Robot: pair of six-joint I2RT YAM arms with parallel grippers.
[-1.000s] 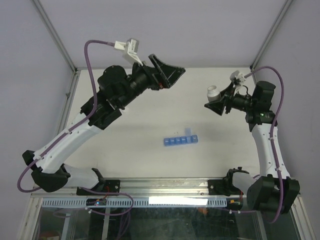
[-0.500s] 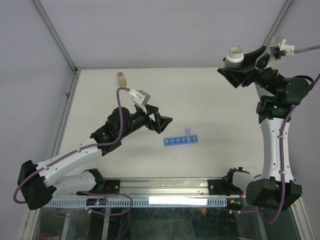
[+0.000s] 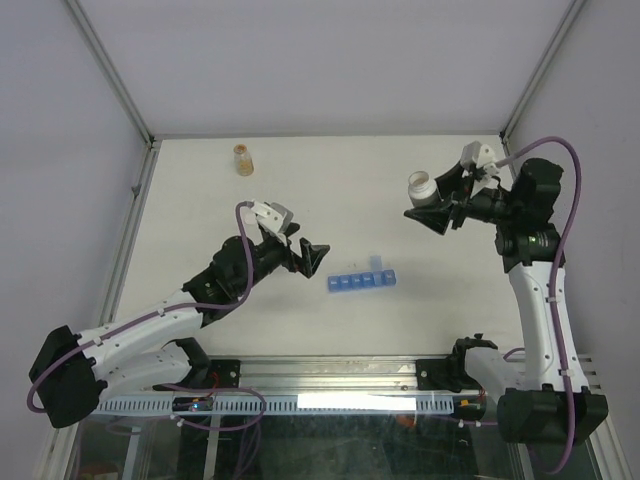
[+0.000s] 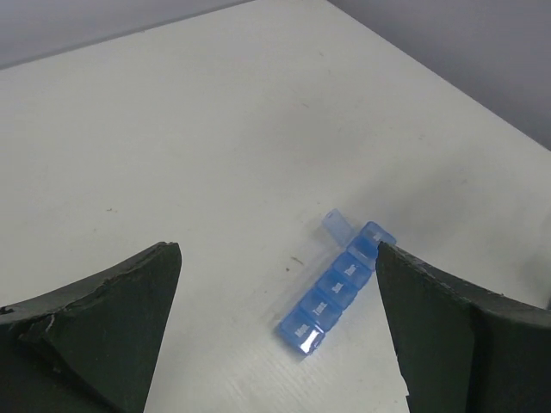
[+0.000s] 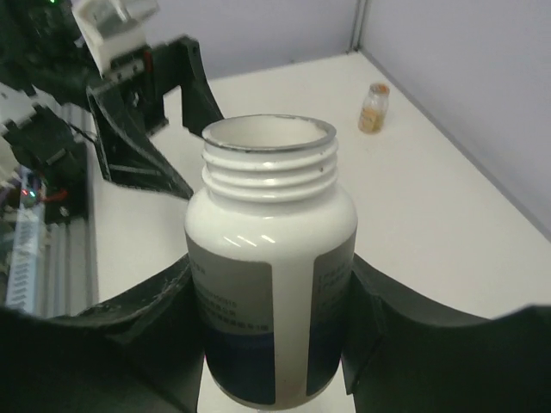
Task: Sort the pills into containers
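The containers (image 3: 361,280) are a strip of translucent-blue compartments lying mid-table, with one lid near the right end standing open. They also show in the left wrist view (image 4: 338,288). My left gripper (image 3: 308,258) is open and empty, just left of the strip; in its own view (image 4: 275,249) the strip lies ahead between the fingers. My right gripper (image 3: 432,212) is shut on an uncapped white bottle (image 3: 423,186) and holds it above the table, right of and behind the strip. In the right wrist view the bottle (image 5: 271,258) sits between the jaws of this gripper (image 5: 271,331). No pills show.
A small amber bottle (image 3: 241,158) stands at the table's back left and also shows in the right wrist view (image 5: 374,107). The table is walled by grey panels at the back and both sides, with a metal rail (image 3: 330,372) along the near edge.
My left arm swung down from the back of the table to just left of the strip. My right arm lifted the white bottle high, then brought it back down.
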